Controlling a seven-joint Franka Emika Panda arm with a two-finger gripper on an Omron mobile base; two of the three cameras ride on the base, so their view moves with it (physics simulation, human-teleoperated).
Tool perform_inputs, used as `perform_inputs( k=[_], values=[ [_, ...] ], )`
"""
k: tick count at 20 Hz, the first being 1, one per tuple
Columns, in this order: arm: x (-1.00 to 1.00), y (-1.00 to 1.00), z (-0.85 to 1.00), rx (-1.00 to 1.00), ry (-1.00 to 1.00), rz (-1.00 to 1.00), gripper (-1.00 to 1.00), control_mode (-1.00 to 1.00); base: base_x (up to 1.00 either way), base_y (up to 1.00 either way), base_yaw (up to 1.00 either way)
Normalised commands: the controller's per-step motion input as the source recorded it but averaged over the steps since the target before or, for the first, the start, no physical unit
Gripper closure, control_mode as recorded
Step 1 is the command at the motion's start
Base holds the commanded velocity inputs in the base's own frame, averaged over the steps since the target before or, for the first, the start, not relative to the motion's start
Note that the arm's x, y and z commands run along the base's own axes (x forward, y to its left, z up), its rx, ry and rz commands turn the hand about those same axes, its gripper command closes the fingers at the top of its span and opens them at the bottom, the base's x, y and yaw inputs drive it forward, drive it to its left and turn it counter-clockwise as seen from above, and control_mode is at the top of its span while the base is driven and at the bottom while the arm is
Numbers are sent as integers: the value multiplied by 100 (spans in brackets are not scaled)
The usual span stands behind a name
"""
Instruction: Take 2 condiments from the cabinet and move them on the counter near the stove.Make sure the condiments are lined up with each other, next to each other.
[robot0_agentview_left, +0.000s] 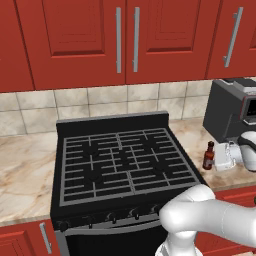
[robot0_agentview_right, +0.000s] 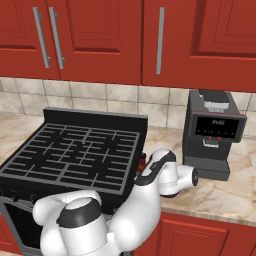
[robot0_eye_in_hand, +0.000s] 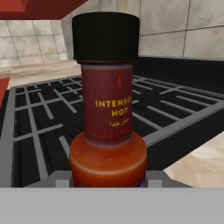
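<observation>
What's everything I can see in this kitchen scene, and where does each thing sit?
Bottle: one, dark brown, black cap, red label; upright beside the stove's right edge, at the gripper.
Stove: one, black, grid grates; centre of the counter run.
Counter: beige marble-look; either side of the stove.
Wall cabinets: red, silver bar handles, doors shut; above the tiled wall.
Coffee machine: one, dark grey; on the counter right of the stove.
Base cabinets: red; under the counter.
Gripper: one, white arm; at the bottle, fingers hidden.
</observation>
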Motion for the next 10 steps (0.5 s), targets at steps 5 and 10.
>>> perform_inputs(
  k=[5, 10],
  values=[
    [17, -11, -23, 0, 0, 0, 100, -100, 0, 0, 0],
    [11, -13, -23, 0, 0, 0, 100, -100, 0, 0, 0]
  ],
)
